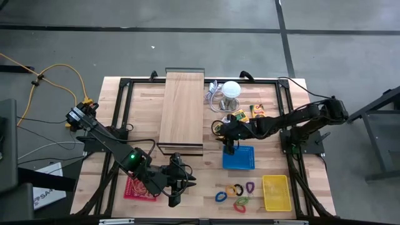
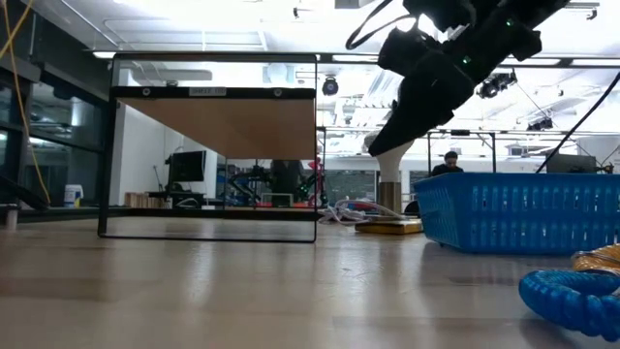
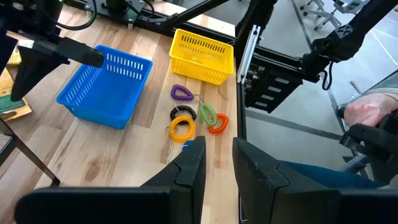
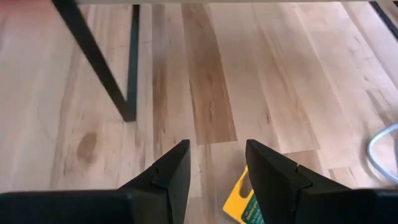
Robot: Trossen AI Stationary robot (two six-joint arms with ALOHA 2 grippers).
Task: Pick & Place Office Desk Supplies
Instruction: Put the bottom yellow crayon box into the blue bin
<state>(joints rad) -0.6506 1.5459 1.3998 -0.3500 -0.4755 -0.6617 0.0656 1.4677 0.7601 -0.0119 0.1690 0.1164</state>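
1. The right gripper (image 4: pixel 214 168) was seen with fingers spread and empty, hovering over bare wood just left of the blue basket (image 1: pixel 239 158).
2. A yellow pack (image 4: pixel 247 198) lay beneath one fingertip; a grasp could be missed if descent were off-centre.
3. The left gripper (image 3: pixel 217 165) was noted partly open, empty, near the coloured clips (image 3: pixel 193 117).

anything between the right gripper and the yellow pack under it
Nothing visible does. The right gripper hangs open just above the yellow pack, with the blue basket and a white cable close by.
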